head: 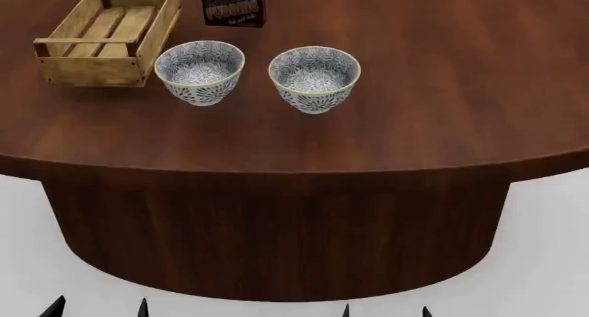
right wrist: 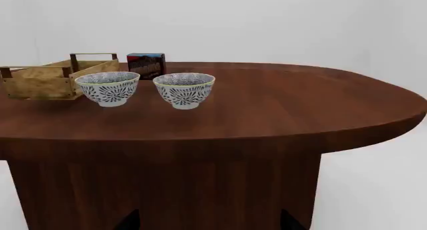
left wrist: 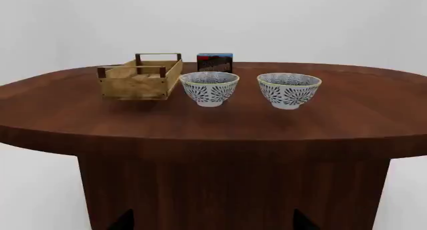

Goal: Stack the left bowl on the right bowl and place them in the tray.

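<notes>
Head view: left bowl (head: 200, 72) and right bowl (head: 314, 78) upright, side by side, a little apart, set back from the front edge of the tabletop (head: 414, 124). Both open upward and of like size and pattern, so suited to nest one in the other. Tray (head: 87, 69) toward the far left edge, empty, slatted bottom visible, just beside the left bowl; cannot tell whether touching. Box (head: 233, 5) standing behind the bowls, near the far edge, no part of the task.

Left gripper (head: 98, 307) and right gripper (head: 385, 310) low, in front of the tabletop and below its front edge, only dark fingertips visible. Each pair of tips spread wide with nothing between, so judged released and ready for a first grasp. Same reading from both wrist views: tips at the frame border, whole table ahead, bowls well apart from either gripper.

Judged as the very start: nothing stacked, nothing in the tray. Sensible first step: raise the left arm over the edge and take the left bowl by its rim, since the round wall is too wide for a side grip. Risk to mind: tray so close on one side of that bowl, little room for a finger there; better to pinch at the front or at the side facing the right bowl.
</notes>
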Motion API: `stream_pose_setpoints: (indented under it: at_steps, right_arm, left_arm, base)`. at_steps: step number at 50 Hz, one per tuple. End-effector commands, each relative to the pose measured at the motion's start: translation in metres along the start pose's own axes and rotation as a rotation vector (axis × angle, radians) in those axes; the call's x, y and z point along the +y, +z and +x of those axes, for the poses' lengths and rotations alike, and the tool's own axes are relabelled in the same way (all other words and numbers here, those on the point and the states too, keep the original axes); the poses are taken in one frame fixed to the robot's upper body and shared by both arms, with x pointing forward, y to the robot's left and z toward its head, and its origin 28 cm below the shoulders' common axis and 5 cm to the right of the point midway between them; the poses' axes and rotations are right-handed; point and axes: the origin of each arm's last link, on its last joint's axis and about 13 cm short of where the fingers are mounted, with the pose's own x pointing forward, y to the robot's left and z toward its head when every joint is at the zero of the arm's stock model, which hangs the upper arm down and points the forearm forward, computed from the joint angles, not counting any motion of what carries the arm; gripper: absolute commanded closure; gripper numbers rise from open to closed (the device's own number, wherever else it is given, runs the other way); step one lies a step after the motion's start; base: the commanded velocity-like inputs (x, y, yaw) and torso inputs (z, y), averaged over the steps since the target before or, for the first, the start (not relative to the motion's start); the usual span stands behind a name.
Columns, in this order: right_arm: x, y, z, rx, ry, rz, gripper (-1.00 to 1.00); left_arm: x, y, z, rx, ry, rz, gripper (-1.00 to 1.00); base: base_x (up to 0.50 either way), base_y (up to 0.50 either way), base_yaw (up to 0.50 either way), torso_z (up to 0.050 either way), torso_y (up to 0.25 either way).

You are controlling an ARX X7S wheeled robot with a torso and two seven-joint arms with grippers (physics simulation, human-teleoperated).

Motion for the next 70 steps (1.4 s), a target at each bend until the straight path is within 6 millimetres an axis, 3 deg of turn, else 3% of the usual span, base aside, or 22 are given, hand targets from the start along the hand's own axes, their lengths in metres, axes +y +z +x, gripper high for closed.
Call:
stream_pose_setpoints:
  at_steps: [1, 8, 16, 26, 35, 43, 70]
  right_arm:
    - [0.000, 0.001, -0.001, 0.000, 0.000, 0.000, -1.00]
    - [-0.001, 0.056, -0.004, -0.007, 0.020, -0.057, -1.00]
    - [-0.006, 0.101, -0.015, 0.003, -0.004, -0.157, -1.00]
    - [-0.008, 0.142, -0.028, -0.053, -0.022, -0.197, -1.00]
    - [-0.012, 0.144, -0.032, -0.068, -0.074, -0.186, -1.00]
    - [-0.010, 0.145, -0.035, -0.078, -0.082, -0.193, -1.00]
    - [-0.009, 0.146, -0.034, -0.084, -0.088, -0.186, -1.00]
  left_arm:
    - [0.003, 0.001, 0.000, 0.000, 0.013, 0.000, -1.00]
    - [0.008, 0.049, -0.008, 0.004, 0.005, 0.026, -1.00]
    - [0.008, 0.094, -0.022, -0.045, -0.009, 0.055, -1.00]
    - [0.008, 0.122, -0.030, -0.117, 0.010, 0.101, -1.00]
    - [0.014, 0.133, -0.034, -0.153, 0.046, 0.121, -1.00]
    - [0.018, 0.139, -0.037, -0.172, 0.057, 0.116, -1.00]
    - [0.015, 0.124, -0.035, -0.144, 0.038, 0.109, -1.00]
  base:
    - [0.00, 0.00, 0.00, 0.000, 0.000]
    - [0.00, 0.00, 0.00, 0.000, 0.000]
    - [0.00, 0.00, 0.00, 0.000, 0.000]
    - [0.00, 0.00, 0.00, 0.000, 0.000]
    - [0.00, 0.00, 0.00, 0.000, 0.000]
    - [0.00, 0.50, 0.00, 0.000, 0.000]
    - [0.00, 0.50, 0.00, 0.000, 0.000]
